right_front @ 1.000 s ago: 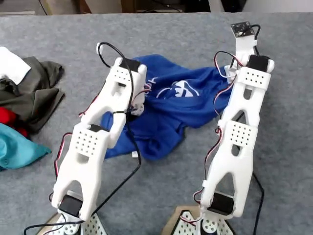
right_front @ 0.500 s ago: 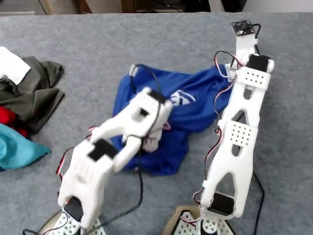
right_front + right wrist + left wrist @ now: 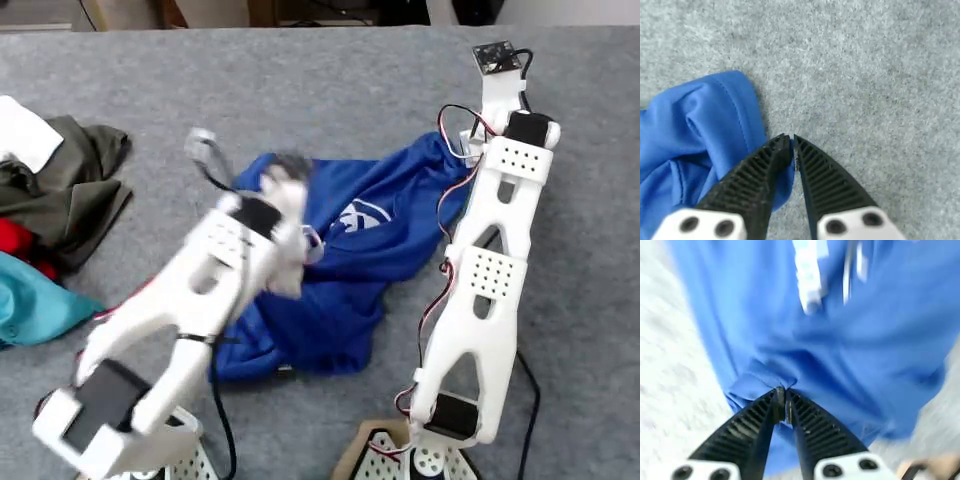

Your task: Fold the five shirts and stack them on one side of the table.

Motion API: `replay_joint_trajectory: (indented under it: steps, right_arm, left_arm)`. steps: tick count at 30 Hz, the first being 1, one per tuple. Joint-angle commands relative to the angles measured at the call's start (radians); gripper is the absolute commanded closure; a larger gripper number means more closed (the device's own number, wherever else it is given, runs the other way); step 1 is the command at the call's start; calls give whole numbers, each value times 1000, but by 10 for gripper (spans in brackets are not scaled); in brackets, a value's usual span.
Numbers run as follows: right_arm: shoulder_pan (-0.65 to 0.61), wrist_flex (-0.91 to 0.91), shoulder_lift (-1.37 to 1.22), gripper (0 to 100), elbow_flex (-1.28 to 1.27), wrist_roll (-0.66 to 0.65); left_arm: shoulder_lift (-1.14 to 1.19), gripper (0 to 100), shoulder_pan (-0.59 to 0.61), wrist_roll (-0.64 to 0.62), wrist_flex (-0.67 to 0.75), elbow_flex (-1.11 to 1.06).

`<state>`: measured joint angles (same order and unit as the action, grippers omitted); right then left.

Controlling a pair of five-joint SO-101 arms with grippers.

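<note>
Shirts wait in a loose heap (image 3: 60,210) at the left edge of the table (image 3: 400,80): you can see a white one, a dark one, a red one and a teal one, all crumpled and overlapping, none folded. Next to the right, your left gripper (image 3: 781,402) is clenched on a pinch of the blue shirt (image 3: 370,240) near its left border, and the cloth gathers into a small fold at the tips. The blue shirt lies in the middle of the table between the two arms. It is wrinkled, with its white print facing up and its lower part bunched. At its far right corner, your right gripper (image 3: 791,141) is closed too, low on the table, and it seems to grip the hem there. I judge that the task is at its beginning: you are straightening the first shirt, no fold is finished, and no stack exists. All five shirts remain to be folded and stacked on one side.
</note>
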<state>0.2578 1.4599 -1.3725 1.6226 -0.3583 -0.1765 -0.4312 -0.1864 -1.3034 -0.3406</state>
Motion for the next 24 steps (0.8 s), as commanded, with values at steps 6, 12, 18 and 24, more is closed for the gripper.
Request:
replay_joint_trajectory:
  steps: [6, 12, 18, 24]
  right_arm:
    - [10, -20, 4, 994, 44, 2]
    - [10, -20, 4, 994, 44, 2]
    - [7, -20, 4, 994, 44, 2]
    - [7, -20, 2, 994, 44, 2]
  left_arm:
    - [84, 866, 284, 17, 390, 164]
    - [302, 789, 308, -55, 354, 296]
    - [515, 785, 321, -91, 382, 482]
    - [869, 785, 370, -114, 345, 875]
